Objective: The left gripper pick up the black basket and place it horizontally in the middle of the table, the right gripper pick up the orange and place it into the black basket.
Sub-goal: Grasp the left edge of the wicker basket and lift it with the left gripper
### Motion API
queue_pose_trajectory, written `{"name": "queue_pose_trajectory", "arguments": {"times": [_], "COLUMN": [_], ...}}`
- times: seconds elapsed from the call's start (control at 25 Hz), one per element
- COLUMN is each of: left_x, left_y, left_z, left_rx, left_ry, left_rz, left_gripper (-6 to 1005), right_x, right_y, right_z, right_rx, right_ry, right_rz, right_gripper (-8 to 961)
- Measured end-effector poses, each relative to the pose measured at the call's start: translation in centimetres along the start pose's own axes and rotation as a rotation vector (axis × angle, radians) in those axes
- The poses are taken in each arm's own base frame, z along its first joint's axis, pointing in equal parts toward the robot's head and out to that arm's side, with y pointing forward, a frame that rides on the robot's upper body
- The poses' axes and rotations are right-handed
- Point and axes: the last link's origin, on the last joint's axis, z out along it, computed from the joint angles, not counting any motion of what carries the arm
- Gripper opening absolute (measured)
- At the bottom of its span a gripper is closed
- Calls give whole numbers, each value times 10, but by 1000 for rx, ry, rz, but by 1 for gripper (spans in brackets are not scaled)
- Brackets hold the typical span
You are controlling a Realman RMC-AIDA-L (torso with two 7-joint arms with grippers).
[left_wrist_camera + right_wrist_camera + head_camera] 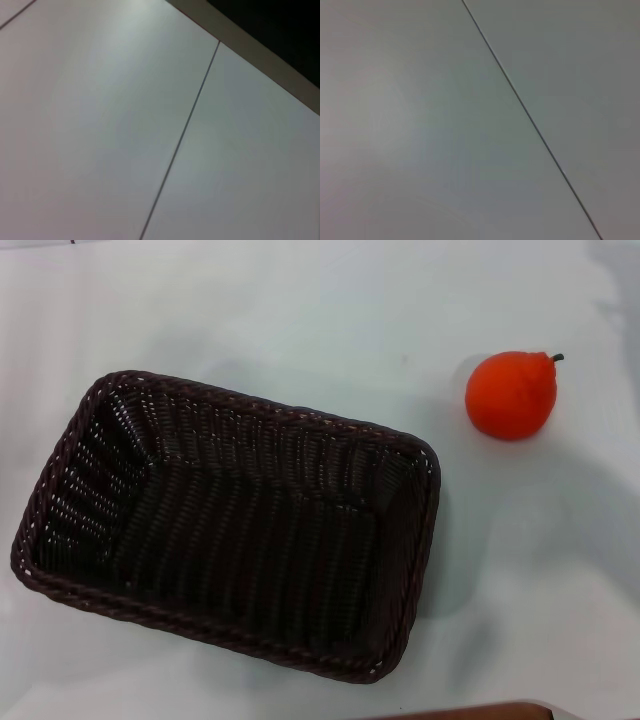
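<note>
The black basket (230,525) lies on the white table (300,310) at the left and middle of the head view, its long side running left to right and slightly tilted; it holds nothing. The orange (511,395) sits on the table to the right of the basket and farther back, apart from it, its dark stem pointing right. Neither gripper shows in any view. Both wrist views show plain white panels crossed by a thin dark seam (180,140), which also shows in the right wrist view (530,120).
A brown edge (470,710) shows at the bottom of the head view, near me. A grey shadow (615,290) lies at the far right corner. A dark area beyond a grey border (280,35) shows in the left wrist view.
</note>
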Motion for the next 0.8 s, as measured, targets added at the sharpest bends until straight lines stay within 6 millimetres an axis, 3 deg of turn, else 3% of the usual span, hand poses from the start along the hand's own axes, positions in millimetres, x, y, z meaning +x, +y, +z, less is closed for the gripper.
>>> {"name": "queue_pose_trajectory", "arguments": {"times": [0.44,0.6,0.8], "left_x": [19,36,45], "left_y": [-6,-4,-1], "left_z": [14,36,61], "left_rx": [-129,-288,-303], "left_ry": [-125,-378,-848], "left_rz": [-106,-158,-202], "left_gripper": [588,596,606], "right_x": [1,2,1], "right_y": [5,6,8], "right_z": [-4,-6,-7], "right_rx": [-28,-32,-39], "right_ry": [9,8,3], "right_rz": [18,22,22], "right_gripper": [795,794,793]}}
